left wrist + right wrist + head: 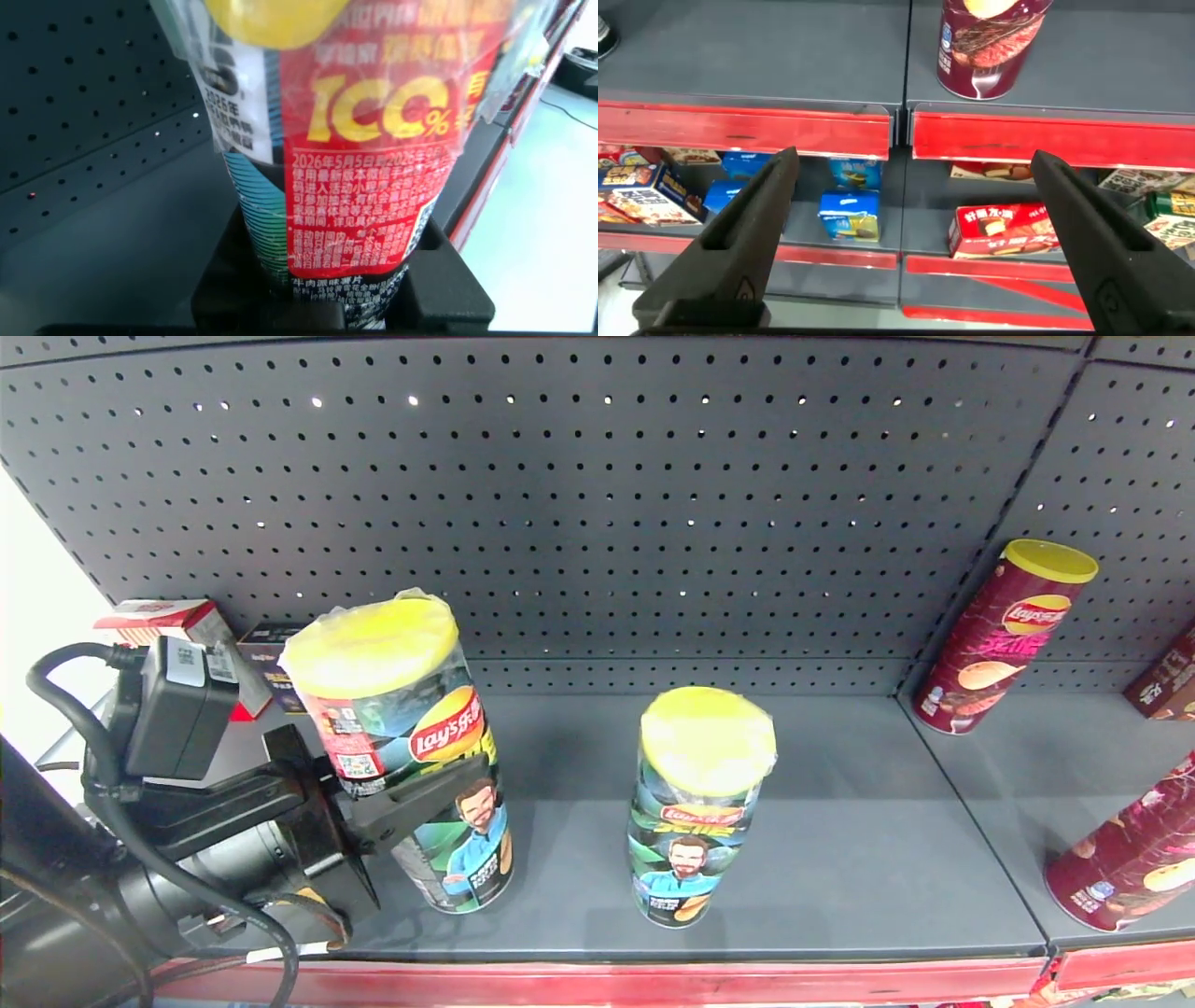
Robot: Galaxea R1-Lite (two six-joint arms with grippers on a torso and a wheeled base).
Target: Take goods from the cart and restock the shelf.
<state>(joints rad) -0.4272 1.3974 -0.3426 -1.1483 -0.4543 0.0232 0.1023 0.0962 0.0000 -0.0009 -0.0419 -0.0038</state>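
The chip can [397, 728] is upright near the shelf's [840, 859] front-left edge, pinched by my left gripper [411, 798]. I'd settle its base flat, well apart from the neighbouring can [700, 803], before letting go. My right gripper [913, 159] hangs spread wide.

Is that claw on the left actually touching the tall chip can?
Touching. The left wrist view shows the chip can wedged between the left gripper's fingers.
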